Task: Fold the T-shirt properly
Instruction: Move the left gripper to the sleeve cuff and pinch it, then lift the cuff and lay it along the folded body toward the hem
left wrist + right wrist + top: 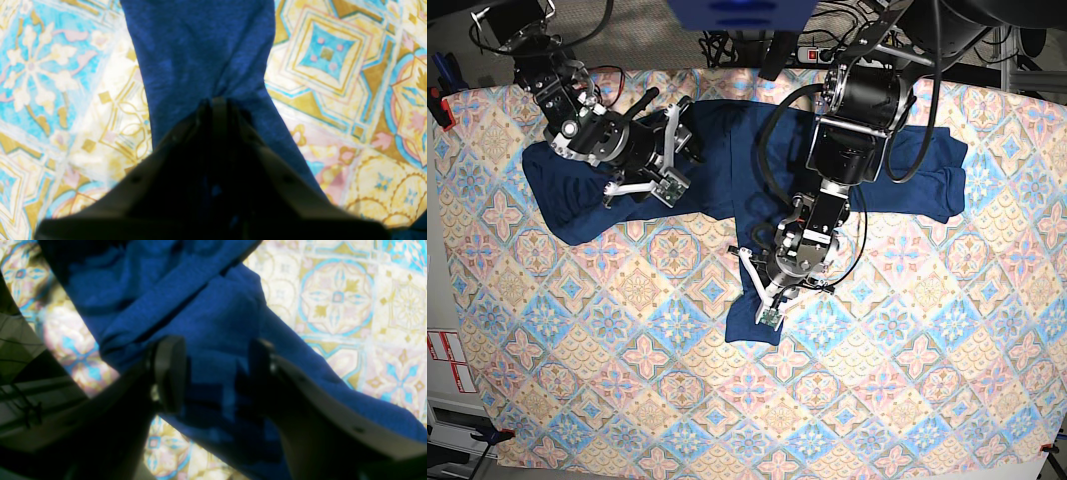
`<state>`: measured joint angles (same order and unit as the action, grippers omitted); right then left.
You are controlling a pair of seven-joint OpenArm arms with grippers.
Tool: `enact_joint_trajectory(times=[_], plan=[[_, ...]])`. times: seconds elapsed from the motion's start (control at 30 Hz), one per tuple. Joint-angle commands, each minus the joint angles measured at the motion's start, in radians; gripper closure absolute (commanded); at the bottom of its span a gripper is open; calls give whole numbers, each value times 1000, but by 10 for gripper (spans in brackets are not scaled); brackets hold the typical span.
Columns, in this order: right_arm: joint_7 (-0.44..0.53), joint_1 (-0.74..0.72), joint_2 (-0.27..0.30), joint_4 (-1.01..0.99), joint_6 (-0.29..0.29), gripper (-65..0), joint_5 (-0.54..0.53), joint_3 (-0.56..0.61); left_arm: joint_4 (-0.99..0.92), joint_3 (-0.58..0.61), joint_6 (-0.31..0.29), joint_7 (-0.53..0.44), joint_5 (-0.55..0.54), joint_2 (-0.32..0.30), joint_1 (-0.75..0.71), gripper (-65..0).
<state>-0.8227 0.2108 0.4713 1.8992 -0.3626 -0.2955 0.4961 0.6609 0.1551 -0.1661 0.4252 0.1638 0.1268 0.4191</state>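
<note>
The T-shirt (727, 160), plain dark navy, lies spread across the far half of the table, with sleeves out to the left and right and a narrow strip (200, 50) running toward the near side. My left gripper (218, 101) is shut on that strip, and the cloth puckers at its tips; in the base view the left gripper (764, 300) sits low over the strip's end. My right gripper (217, 373) is open, its pads (170, 373) standing on either side of rumpled navy cloth. In the base view the right gripper (665, 160) hovers over the shirt's left shoulder area.
A pastel tile-patterned tablecloth (627, 350) covers the whole table. Cables and equipment (847, 30) crowd the far edge. The left arm's big black body (857, 110) stands above the shirt's middle and hides part of it.
</note>
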Motion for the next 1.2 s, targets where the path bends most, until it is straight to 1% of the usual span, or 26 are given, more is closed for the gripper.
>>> enact_joint_trajectory(times=[0.0, 0.07, 0.23, 0.37, 0.43, 0.6, 0.7, 1.0, 1.17], plan=[[21, -9, 10, 18, 0, -288, -11, -7, -7, -1, -3, 91, 3, -5, -18, 0], [21, -9, 10, 18, 0, -288, -11, -7, 30, -2, -3, 90, 3, -5, -30, 0], [21, -11, 10, 18, 0, -288, -11, -7, 280, -4, -3, 88, 1, -5, -145, 0], [21, -11, 10, 18, 0, -288, -11, -7, 435, -5, -3, 88, 3, -6, -226, 0], [21, -11, 10, 18, 0, -288, -11, -7, 489, -7, -3, 88, 3, -6, -257, 0], [21, -11, 10, 18, 0, -288, -11, -7, 647, -98, -3, 87, 1, -6, -334, 0], [21, -12, 10, 18, 0, -288, -11, -7, 744, -127, -3, 87, 1, -6, -378, 0], [21, -12, 10, 18, 0, -288, -11, -7, 1025, -150, -3, 90, 1, -6, -567, 0], [21, -12, 10, 16, 0, -288, -11, -7, 1138, -151, -3, 90, 1, -6, -678, 0]])
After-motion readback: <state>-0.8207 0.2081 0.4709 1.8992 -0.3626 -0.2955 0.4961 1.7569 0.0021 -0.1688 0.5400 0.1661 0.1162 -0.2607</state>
